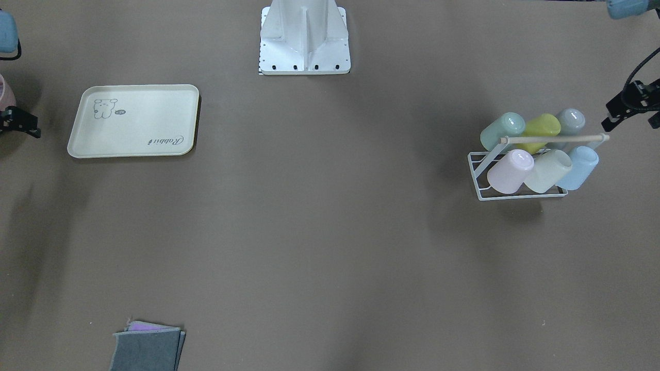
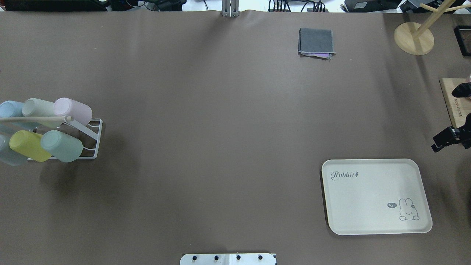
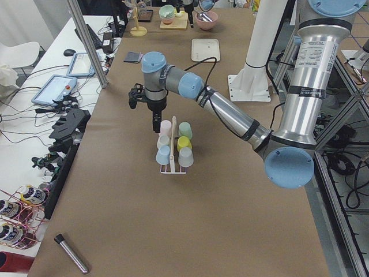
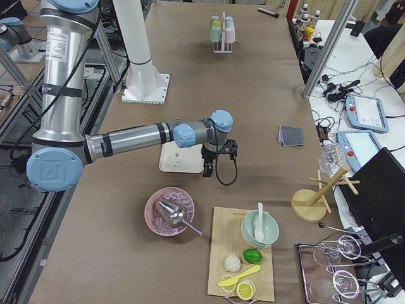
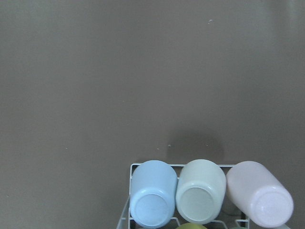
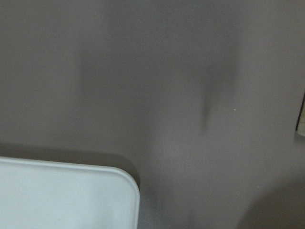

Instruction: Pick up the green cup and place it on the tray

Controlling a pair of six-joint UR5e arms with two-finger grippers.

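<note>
The green cup (image 2: 62,146), a pale mint tumbler, lies tilted in a white wire rack (image 2: 94,137) at the table's left end, next to a yellow cup (image 2: 29,146). It also shows in the front view (image 1: 501,130). The cream tray (image 2: 375,197) with the rabbit drawing lies flat with nothing on it, far off on the right. My left gripper (image 1: 616,116) hangs above the rack's outer end, apart from the cups. My right gripper (image 2: 443,140) hovers just beyond the tray's far right corner. Both grippers are open.
The rack also holds blue (image 5: 151,200), cream-green (image 5: 200,195), pink (image 5: 259,198) and grey (image 1: 570,121) cups. A folded grey cloth (image 2: 316,42) lies at the far edge. A wooden stand (image 2: 414,36), a cutting board (image 2: 454,106) and a pink bowl (image 4: 169,212) crowd the right end.
</note>
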